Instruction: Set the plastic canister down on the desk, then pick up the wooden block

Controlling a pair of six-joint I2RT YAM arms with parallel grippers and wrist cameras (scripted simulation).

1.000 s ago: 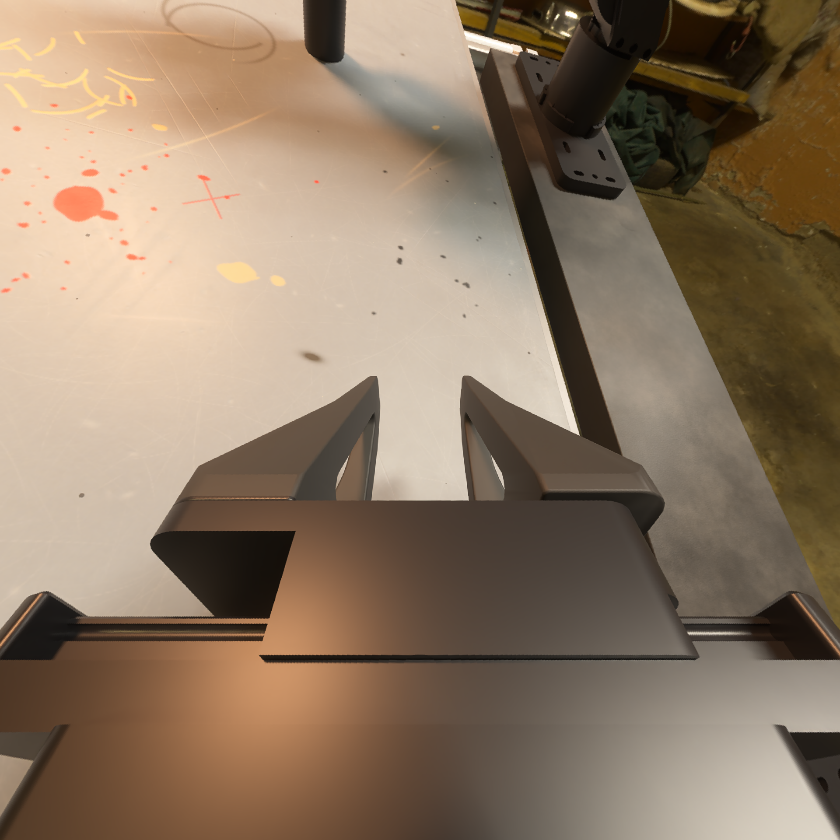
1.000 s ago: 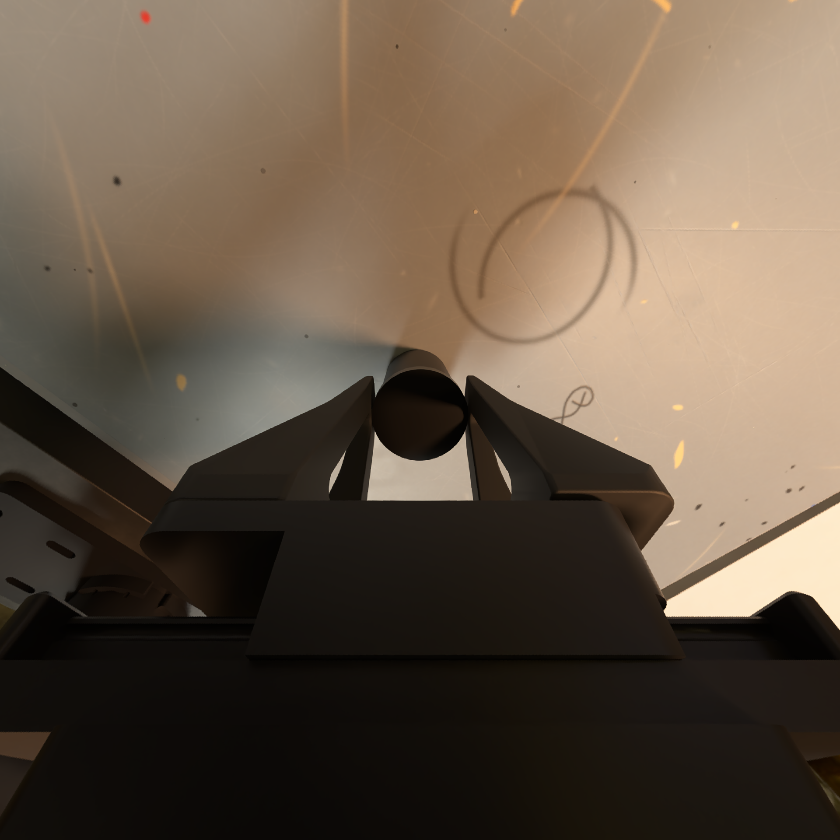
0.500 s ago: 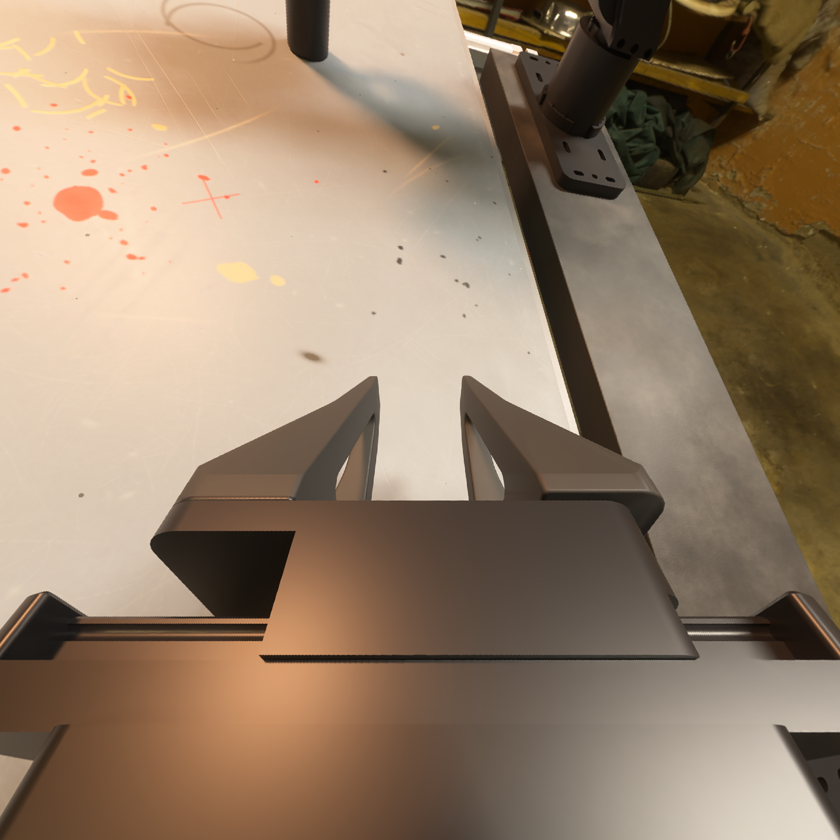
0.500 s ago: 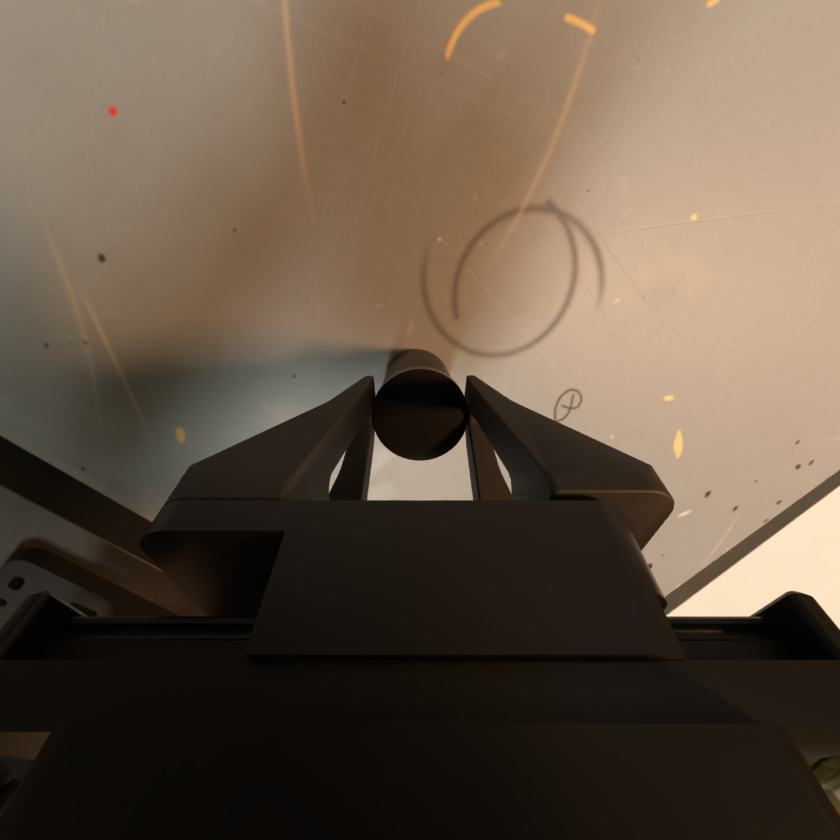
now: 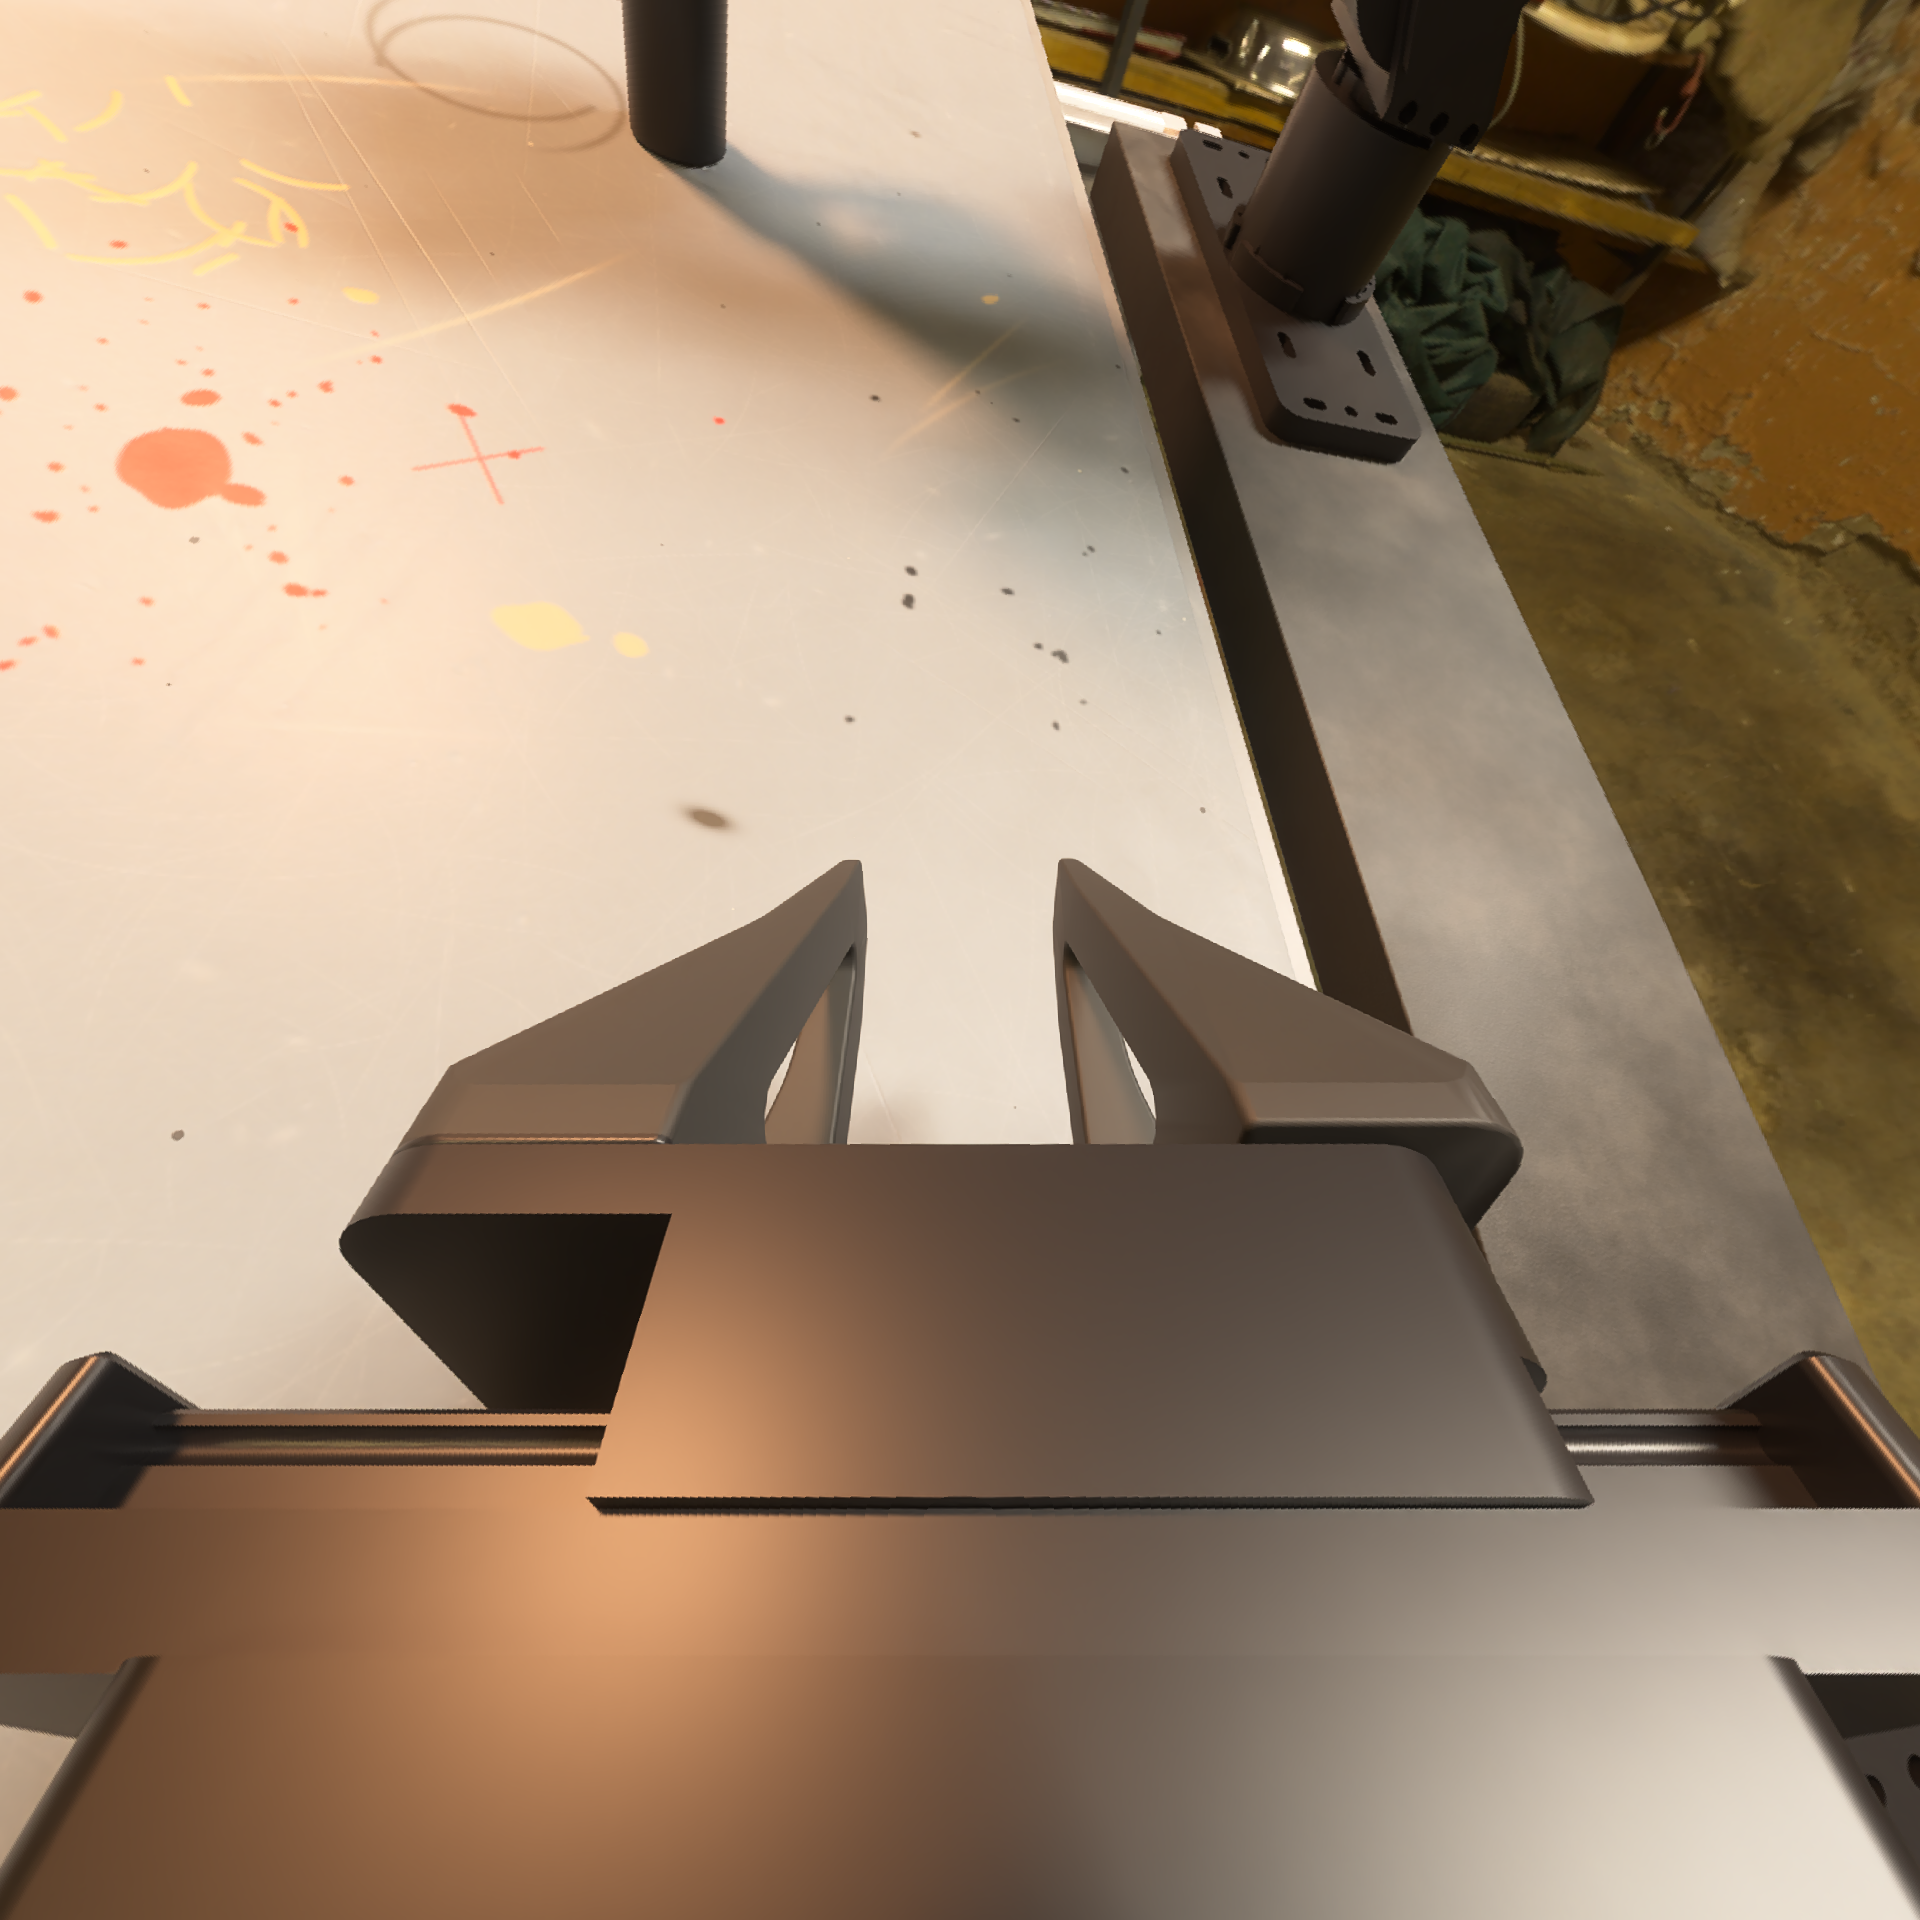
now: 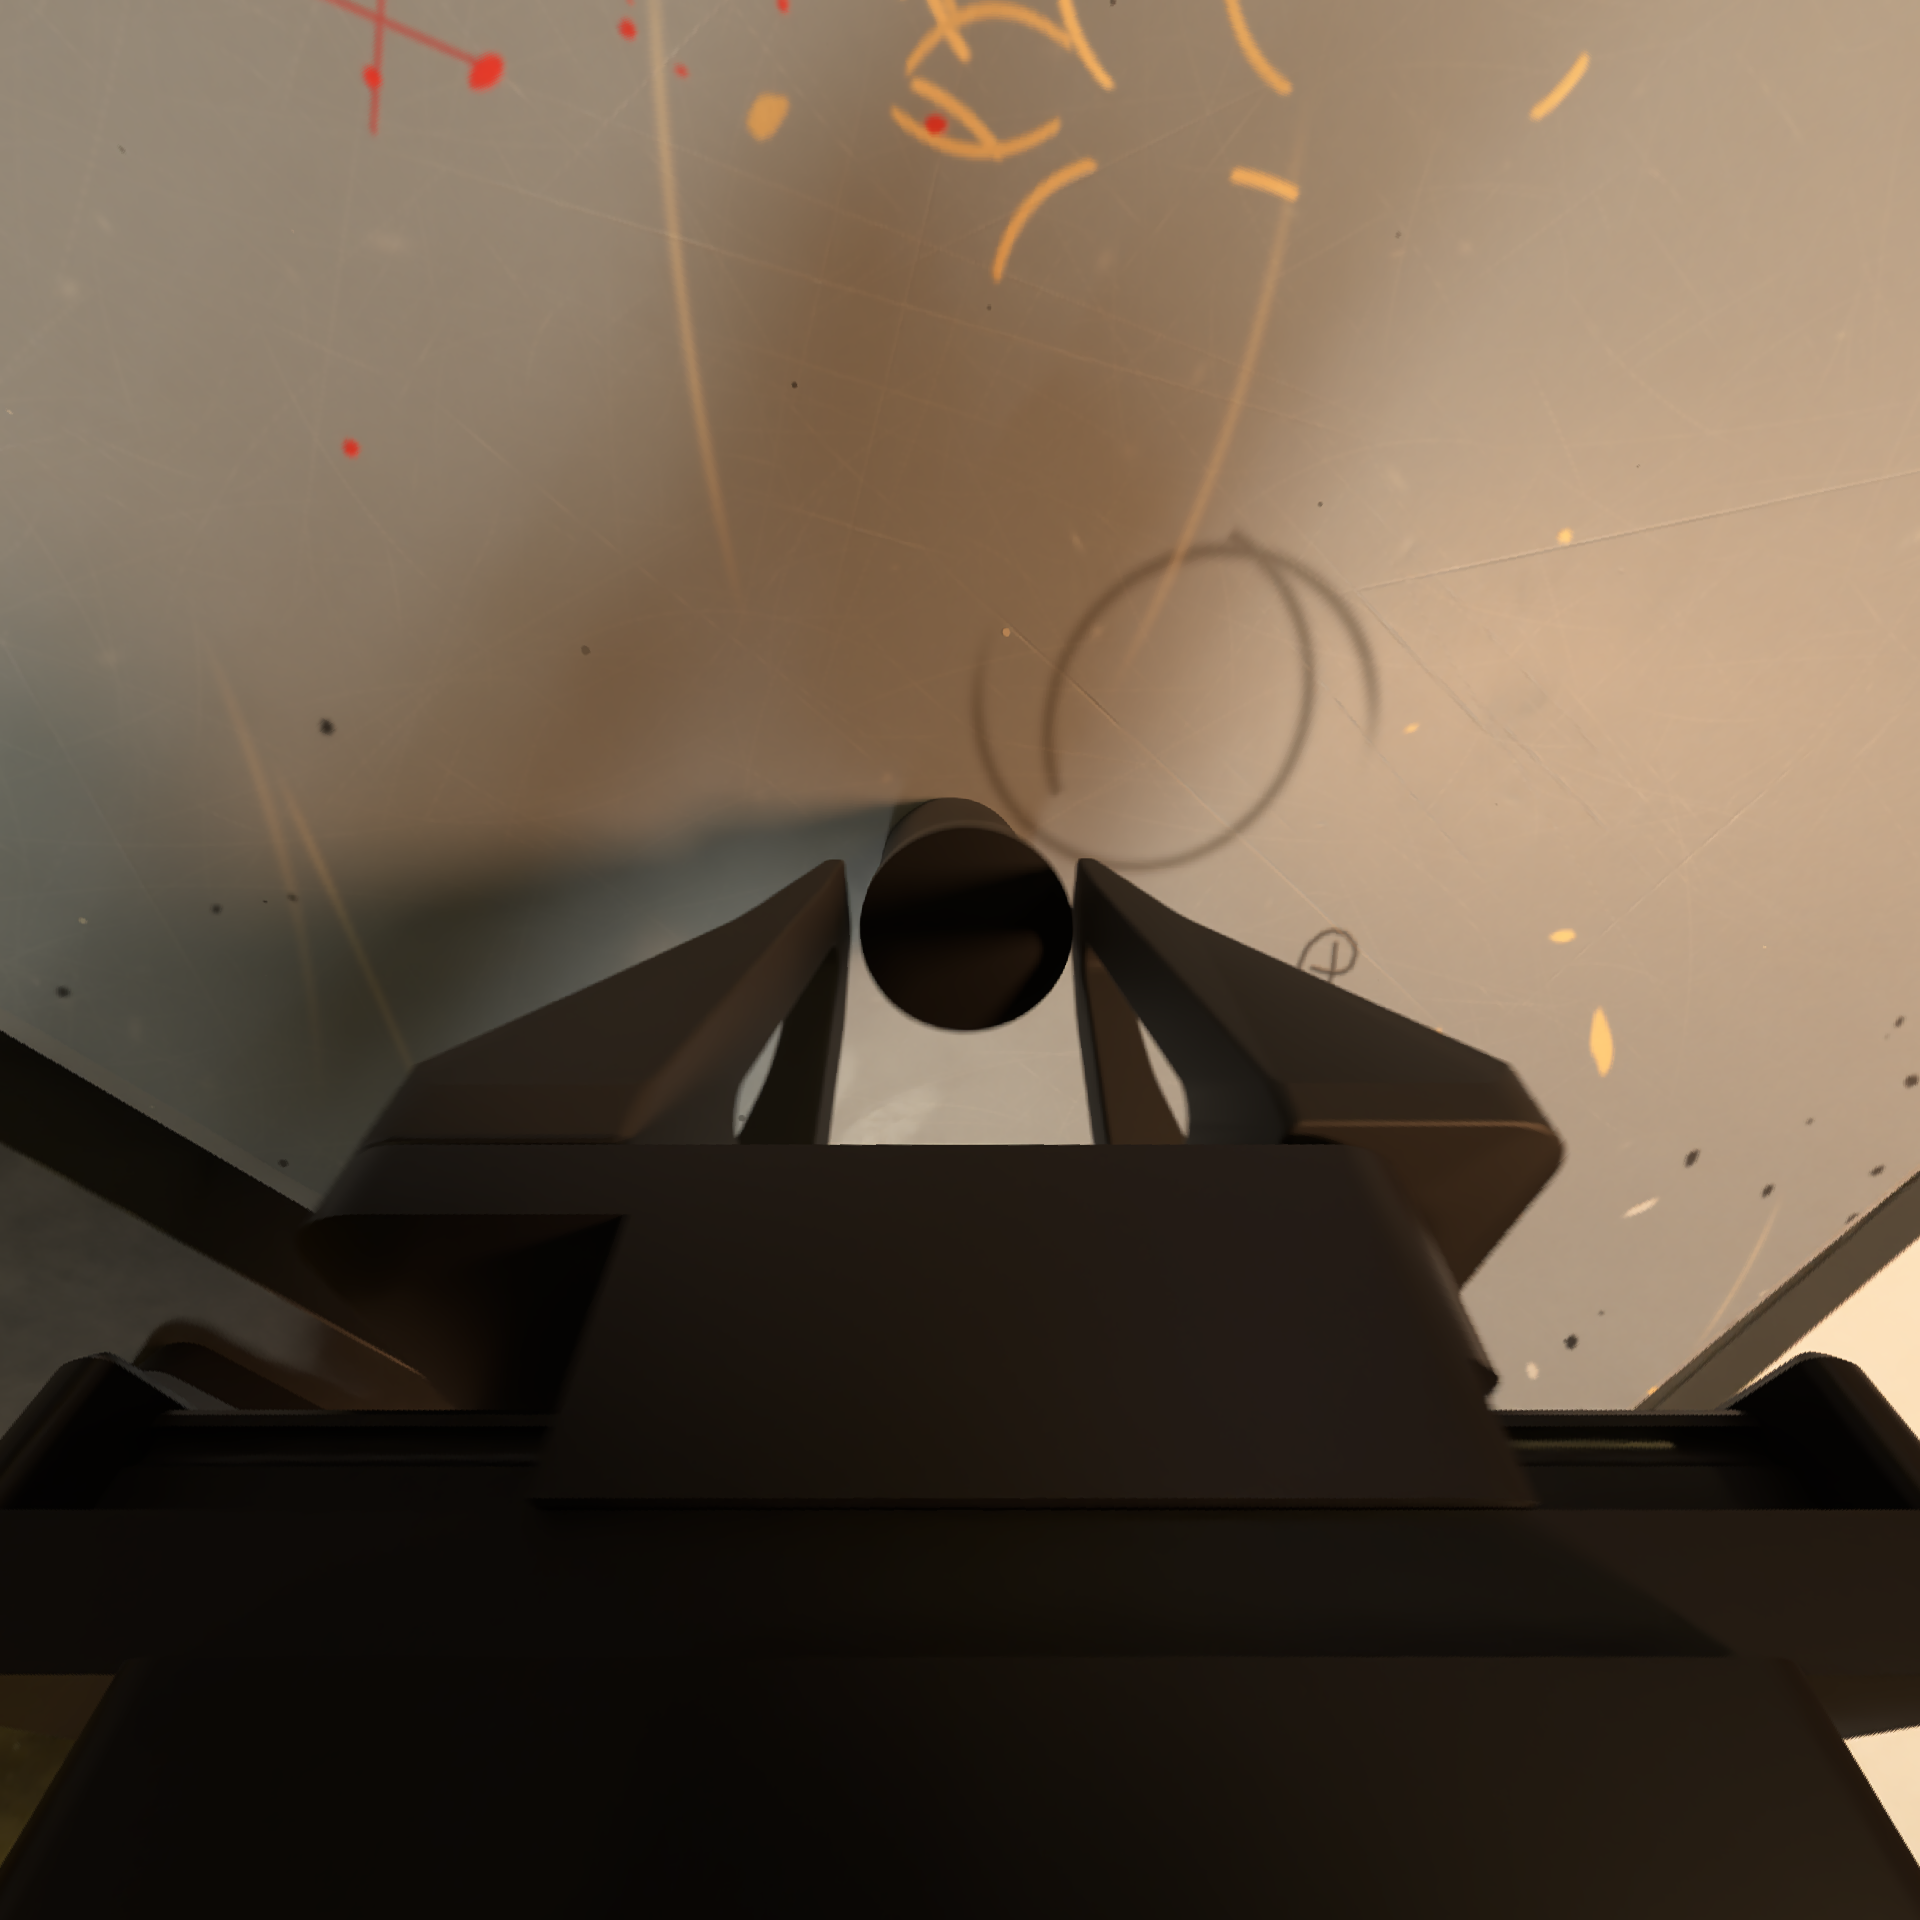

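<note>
The plastic canister [image 6: 966,935] is a dark upright cylinder seen end-on between my right gripper's [image 6: 961,868] fingers. Thin gaps show on both sides, so the jaws stand slightly open around it. In the left wrist view the canister [image 5: 675,83] stands at the far top, its base meeting its shadow on the paint-spattered white desk [image 5: 520,935]. My left gripper [image 5: 958,868] is open and empty, low over the desk near its right edge. No wooden block shows in either view.
A dark rail [image 5: 1247,675] runs along the desk's right edge, with a grey strip [image 5: 1538,883] beyond it. The right arm's base [image 5: 1330,208] stands on a mount plate [image 5: 1340,416] there. The floor lies past the strip.
The right gripper carried the canister down and to the left across the desk, then its fingers parted slightly from the canister's sides. The left gripper has not moved.
</note>
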